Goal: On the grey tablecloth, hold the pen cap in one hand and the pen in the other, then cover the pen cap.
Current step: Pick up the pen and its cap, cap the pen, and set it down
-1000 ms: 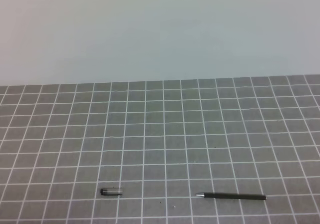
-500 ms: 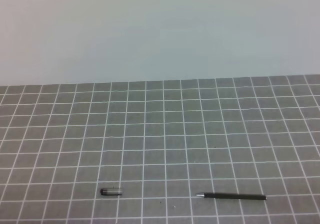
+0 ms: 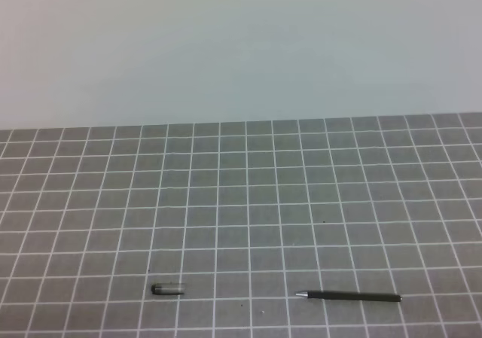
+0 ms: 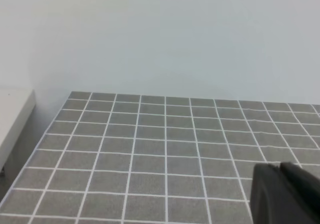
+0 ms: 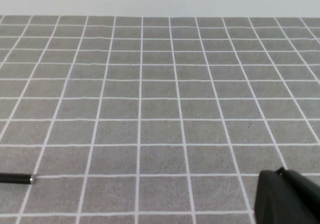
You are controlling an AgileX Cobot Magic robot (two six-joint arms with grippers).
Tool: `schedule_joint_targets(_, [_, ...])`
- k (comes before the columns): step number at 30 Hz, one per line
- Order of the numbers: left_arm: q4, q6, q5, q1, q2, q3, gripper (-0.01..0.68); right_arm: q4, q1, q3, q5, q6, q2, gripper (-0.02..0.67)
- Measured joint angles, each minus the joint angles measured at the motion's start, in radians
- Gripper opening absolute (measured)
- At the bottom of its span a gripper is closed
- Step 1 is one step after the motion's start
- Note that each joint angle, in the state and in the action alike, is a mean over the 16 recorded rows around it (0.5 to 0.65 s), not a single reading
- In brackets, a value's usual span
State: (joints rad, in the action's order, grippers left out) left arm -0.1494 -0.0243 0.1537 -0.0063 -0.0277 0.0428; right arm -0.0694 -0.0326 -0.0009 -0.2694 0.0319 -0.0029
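- The grey tablecloth (image 3: 248, 202) carries both pieces near its front edge, well apart.
- The pen (image 3: 348, 296) lies right, tip toward the pen cap (image 3: 167, 289); grip it mid-shaft.
- Left gripper (image 4: 287, 194) and right gripper (image 5: 285, 196) are both closed and empty; open each before descending.

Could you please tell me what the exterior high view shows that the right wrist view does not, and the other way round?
Only the exterior high view shows the pen cap and the whole pen, lying apart near the front edge, silvery tip toward the cap. Neither claw appears there. Only the right wrist view shows the right claw, a dark shape at the lower right; whether it is open cannot be made out there. Of the pen it catches just one end at the left edge. Both show the grey tablecloth with its white grid.
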Motion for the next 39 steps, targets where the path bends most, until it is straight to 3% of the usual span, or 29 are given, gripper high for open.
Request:
schedule_joint_targets(22, [0.009, 0.000, 0.108, 0.000, 0.000, 0.000, 0.000, 0.000, 0.000, 0.000, -0.003, 0.000, 0.000, 0.004])
schedule_joint_targets(39, [0.008, 0.002, -0.192, 0.000, 0.000, 0.000, 0.000, 0.000, 0.000, 0.001, 0.087, 0.000, 0.000, 0.004])
